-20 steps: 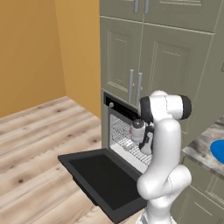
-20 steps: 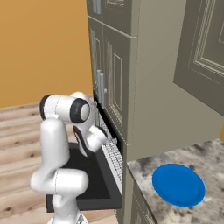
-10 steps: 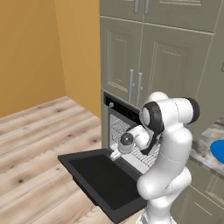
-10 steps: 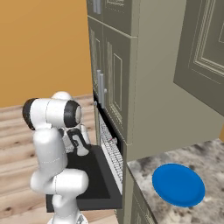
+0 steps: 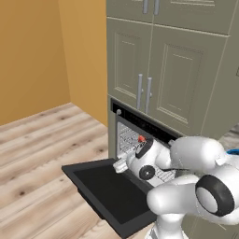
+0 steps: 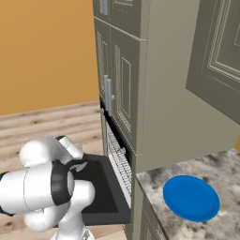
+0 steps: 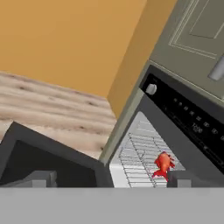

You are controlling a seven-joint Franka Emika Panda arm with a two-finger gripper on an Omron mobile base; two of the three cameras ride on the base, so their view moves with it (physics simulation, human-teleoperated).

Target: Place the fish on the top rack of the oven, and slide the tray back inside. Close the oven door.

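Small orange-red fish (image 7: 163, 164) sits on silvery wire rack (image 7: 139, 158) inside black-fronted oven (image 7: 183, 118); black door panel (image 5: 112, 191) down; gripper (image 7: 109, 180) wide, empty.

the fish (image 7: 163, 165) lies on the top rack (image 7: 139, 154) inside the oven (image 5: 140, 126), behind the lowered oven door (image 5: 107, 189).

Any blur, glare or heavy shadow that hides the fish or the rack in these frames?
Left base view: even flat lighting, no glare; the fish is a small red speck on the top rack, partly blocked by the arm. Hand view: soft, low-detail rendering, but the fish reads clearly on the rack. Right base view: the oven door is dark and featureless.
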